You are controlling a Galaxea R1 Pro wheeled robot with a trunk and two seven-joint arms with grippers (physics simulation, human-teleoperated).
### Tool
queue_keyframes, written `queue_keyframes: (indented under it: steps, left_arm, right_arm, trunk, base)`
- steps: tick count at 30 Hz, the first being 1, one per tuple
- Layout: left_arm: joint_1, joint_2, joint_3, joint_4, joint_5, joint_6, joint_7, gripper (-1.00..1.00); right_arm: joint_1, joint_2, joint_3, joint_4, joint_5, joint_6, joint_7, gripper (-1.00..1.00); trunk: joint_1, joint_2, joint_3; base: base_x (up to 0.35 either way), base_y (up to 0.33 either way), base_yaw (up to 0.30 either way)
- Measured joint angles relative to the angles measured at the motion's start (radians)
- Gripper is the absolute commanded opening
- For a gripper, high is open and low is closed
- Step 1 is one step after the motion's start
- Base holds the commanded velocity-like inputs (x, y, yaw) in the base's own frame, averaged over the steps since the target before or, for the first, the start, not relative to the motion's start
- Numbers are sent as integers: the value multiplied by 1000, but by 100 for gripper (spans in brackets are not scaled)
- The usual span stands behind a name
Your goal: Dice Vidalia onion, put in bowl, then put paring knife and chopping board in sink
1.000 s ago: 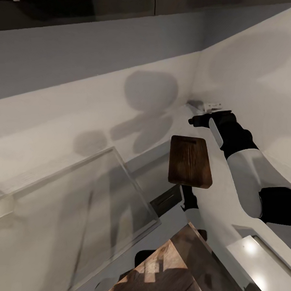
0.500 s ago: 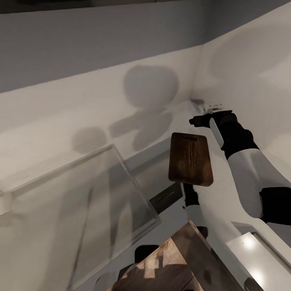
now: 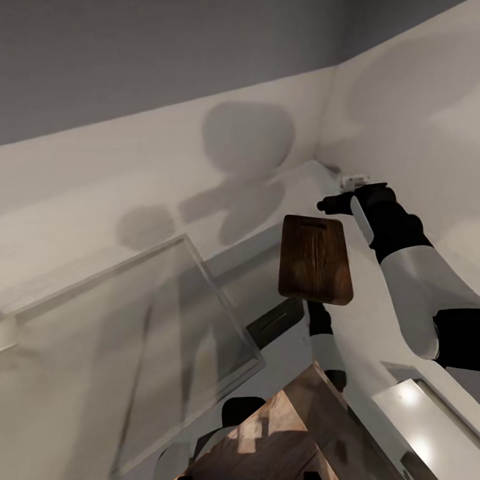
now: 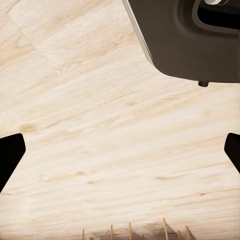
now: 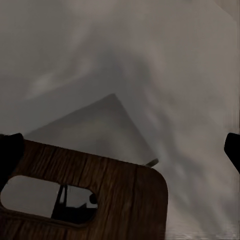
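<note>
The dark brown wooden chopping board with rounded corners is in front of the robot and tilted so that its broad grained face turns toward the head camera. Its far end has a slim slot-shaped hole near the edge. The grain runs lengthwise in dark and reddish streaks, and the near end sits just above a black-and-white reflection of my arm that rises to meet the board's lower edge.

In the right wrist view the same board lies close under the camera, its hole cut cleanly through, and the right gripper has its two dark fingers spread wide at the picture's sides, touching nothing.

The left gripper also has its fingers spread far apart, above a pale wooden plank floor.

Beyond the board are pale walls meeting in a corner, and a glassy transparent panel stands at the left.
</note>
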Motion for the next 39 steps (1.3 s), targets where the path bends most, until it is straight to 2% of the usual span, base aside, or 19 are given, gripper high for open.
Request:
queue_keyframes:
  steps: [4, 9, 12, 26, 39]
  left_arm:
    - [0, 0, 0, 0, 0, 0, 0, 100]
    - [0, 0, 0, 1, 0, 0, 0, 100]
    - [0, 0, -1, 1, 0, 0, 1, 100]
    - [0, 0, 0, 0, -1, 0, 2, 100]
    - [0, 0, 0, 0, -1, 0, 3, 100]
  right_arm:
    - [-1, -10, 20, 0, 35, 18, 46, 100]
    - [0, -14, 93, 0, 83, 26, 203, 100]
    - [-1, -20, 102, -1, 101, 26, 252, 100]
    - [-1, -42, 104, -3, 105, 26, 264, 100]
    - [0, -44, 104, -9, 111, 26, 264, 100]
  trunk:
    - [0, 0, 0]
    - [0, 0, 0]
    - [0, 0, 0]
    - [0, 0, -2]
    - [0, 0, -21]
  base:
    - [0, 0, 0]
    - [0, 0, 0]
    - [0, 0, 0]
    - [0, 0, 0]
    - [0, 0, 0]
